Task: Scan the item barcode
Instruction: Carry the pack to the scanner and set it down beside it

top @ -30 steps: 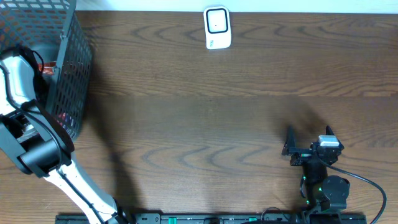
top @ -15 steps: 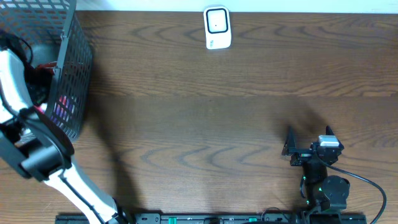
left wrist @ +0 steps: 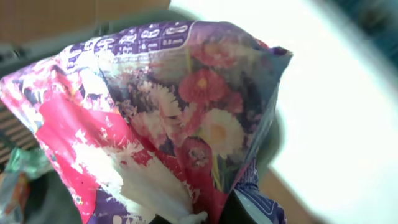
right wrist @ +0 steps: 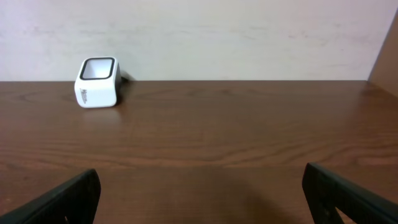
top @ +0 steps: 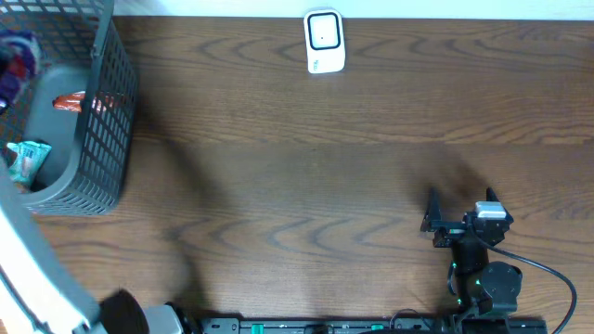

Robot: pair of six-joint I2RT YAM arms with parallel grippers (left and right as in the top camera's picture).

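Observation:
A floral purple, pink and red packet (left wrist: 155, 106) fills the left wrist view, hanging above the basket. My left gripper (left wrist: 211, 214) is shut on its lower edge. In the overhead view only a purple corner of the packet (top: 15, 57) shows at the far left edge. No barcode shows on the face I see. The white scanner (top: 324, 41) stands at the table's far edge, also visible as the scanner (right wrist: 97, 82) in the right wrist view. My right gripper (top: 461, 209) rests open at the front right, nothing between its fingers (right wrist: 68, 199).
A grey plastic basket (top: 102, 139) stands at the back left, holding a red item (top: 74, 102) and a teal packet (top: 23, 160). My left arm's grey link (top: 28, 269) runs along the left edge.
My left arm has risen out of the basket with the floral packet, uncovering the basket's contents. Its jaws have closed a little tighter. The right arm has not moved.

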